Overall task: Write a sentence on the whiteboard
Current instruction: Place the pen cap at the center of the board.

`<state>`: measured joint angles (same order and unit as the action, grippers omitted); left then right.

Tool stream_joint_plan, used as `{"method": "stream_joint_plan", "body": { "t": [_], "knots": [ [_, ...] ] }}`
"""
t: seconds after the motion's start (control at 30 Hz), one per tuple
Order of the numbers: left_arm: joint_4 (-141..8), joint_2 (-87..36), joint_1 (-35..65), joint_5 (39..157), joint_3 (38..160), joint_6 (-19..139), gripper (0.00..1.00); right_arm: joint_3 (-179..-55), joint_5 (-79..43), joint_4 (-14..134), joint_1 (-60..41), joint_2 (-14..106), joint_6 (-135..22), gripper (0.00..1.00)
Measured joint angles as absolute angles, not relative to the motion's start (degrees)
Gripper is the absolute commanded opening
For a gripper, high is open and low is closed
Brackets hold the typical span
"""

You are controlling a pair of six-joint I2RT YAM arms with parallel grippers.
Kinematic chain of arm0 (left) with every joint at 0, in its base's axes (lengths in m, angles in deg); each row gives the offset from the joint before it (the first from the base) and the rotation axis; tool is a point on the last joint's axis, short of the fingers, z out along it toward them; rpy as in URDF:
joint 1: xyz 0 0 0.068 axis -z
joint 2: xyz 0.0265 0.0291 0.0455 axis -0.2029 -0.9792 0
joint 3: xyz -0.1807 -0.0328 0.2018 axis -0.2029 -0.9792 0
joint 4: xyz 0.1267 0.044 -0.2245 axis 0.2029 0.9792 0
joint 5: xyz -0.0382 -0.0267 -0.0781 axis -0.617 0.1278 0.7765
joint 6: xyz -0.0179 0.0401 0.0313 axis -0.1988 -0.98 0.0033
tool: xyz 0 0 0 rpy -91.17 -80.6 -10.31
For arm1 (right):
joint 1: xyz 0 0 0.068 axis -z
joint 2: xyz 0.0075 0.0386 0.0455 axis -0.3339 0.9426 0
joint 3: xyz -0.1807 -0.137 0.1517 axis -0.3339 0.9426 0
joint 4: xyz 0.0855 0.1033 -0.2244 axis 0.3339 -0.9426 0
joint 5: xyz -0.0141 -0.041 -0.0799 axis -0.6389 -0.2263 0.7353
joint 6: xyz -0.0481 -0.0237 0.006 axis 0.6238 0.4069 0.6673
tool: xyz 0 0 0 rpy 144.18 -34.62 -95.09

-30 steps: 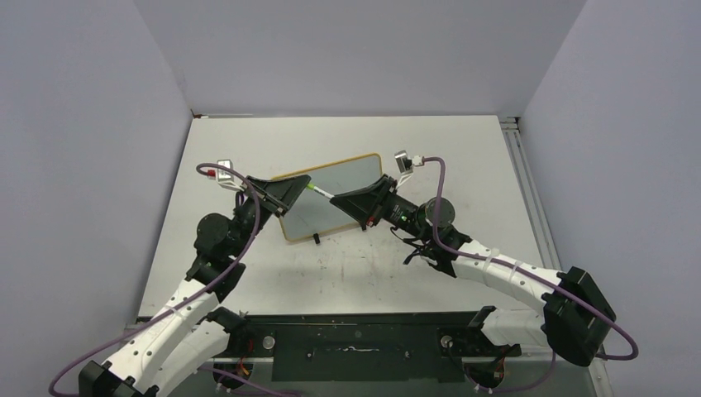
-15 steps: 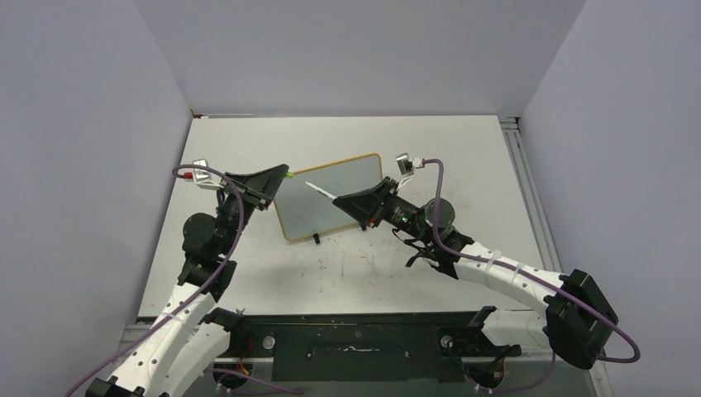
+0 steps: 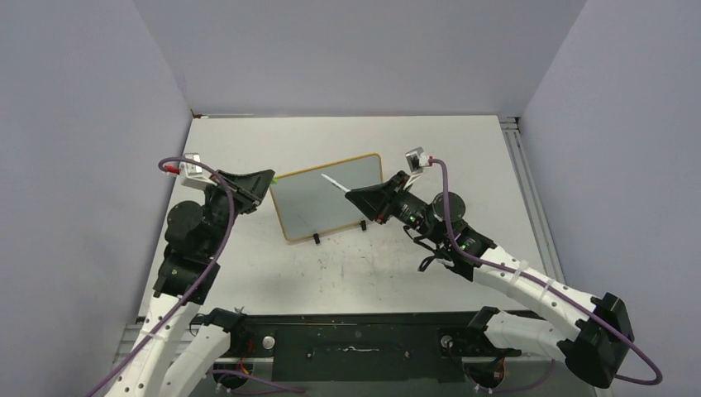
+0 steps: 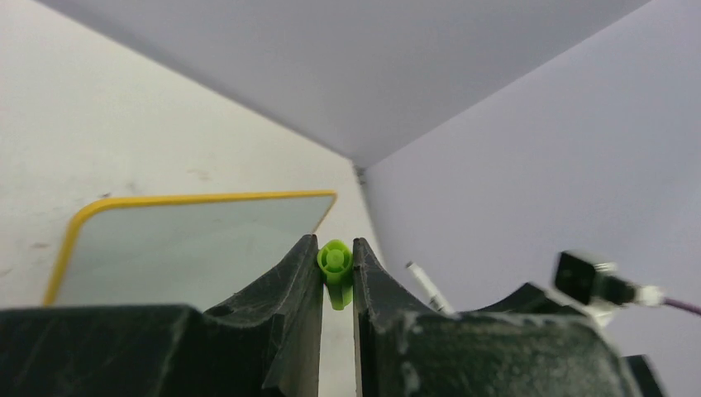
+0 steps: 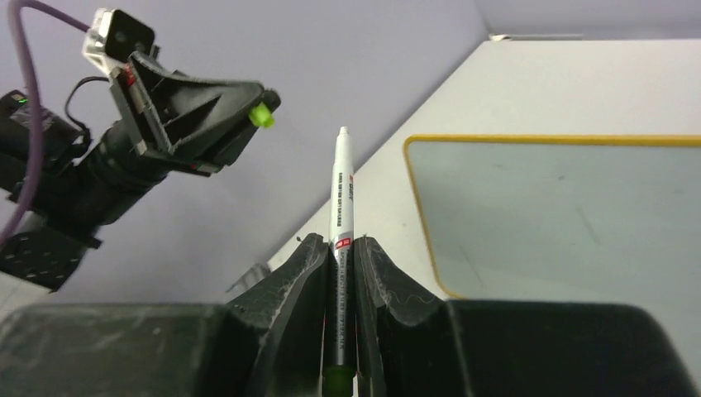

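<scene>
**Whiteboard.** The small rectangular whiteboard with a thin yellow frame and rounded corners (image 3: pixel 326 205) sits near the middle of the white surface (image 3: pixel 463 157). It is turned at an angle, with its long edges running from near left to far right. Two small black feet (image 3: pixel 316 239) show along its near edge. Whether it leans on them or lies flat cannot be told from above.

**Left hand.** The left hand (image 3: pixel 269 175) is just beside the board's far left corner. In the left wrist view its fingers (image 4: pixel 302 273) are drawn in narrow. They pinch a small bright green plastic cap (image 4: pixel 335 263), which protrudes between the tips. The board lies beyond and to the left of the fingers in that view. The right wrist view shows the same cap at the tip of the left hand, seen against the grey wall (image 5: pixel 397 58).

**Right hand.** The right hand (image 3: pixel 350 195) is at the board's right side, over its near right part. Its fingers (image 5: pixel 302 265) are closed tight on a slim white marker pen with red and black printing on the barrel (image 5: pixel 341 186). The marker is gripped low on its body, and most of the barrel projects forward past the fingertips. From above, the pen points toward the far left, across the upper part of the board. In the right wrist view its tip shows left of the board's frame corner, not on the board face. It is raised off the board.

**Separation.** The two hands are apart, and the marker tip points in the general direction of the cap.
</scene>
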<state>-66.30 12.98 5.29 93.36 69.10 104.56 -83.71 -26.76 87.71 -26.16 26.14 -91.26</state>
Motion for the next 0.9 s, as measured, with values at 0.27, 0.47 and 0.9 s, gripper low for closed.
{"method": "stream_joint_plan", "body": {
  "t": [0.27, 0.47, 0.9],
  "knots": [
    [-38.44, 5.81, 14.49, 86.25, 74.04, 93.02, 0.0, -92.97, -11.77, 70.29, -26.16, 20.61, -74.98, 0.05],
    [-32.64, 3.02, 25.97, 82.67, 63.7, 97.37, 0.0, -93.0, -5.3, 64.97, -26.16, 18.44, -69.67, 0.05],
    [-42.33, -8.92, 37.37, 78.19, 56.51, 106.02, 0.03, -92.19, -2.78, 60.93, -26.16, 18.33, -68.03, 0.05]
  ]
}}
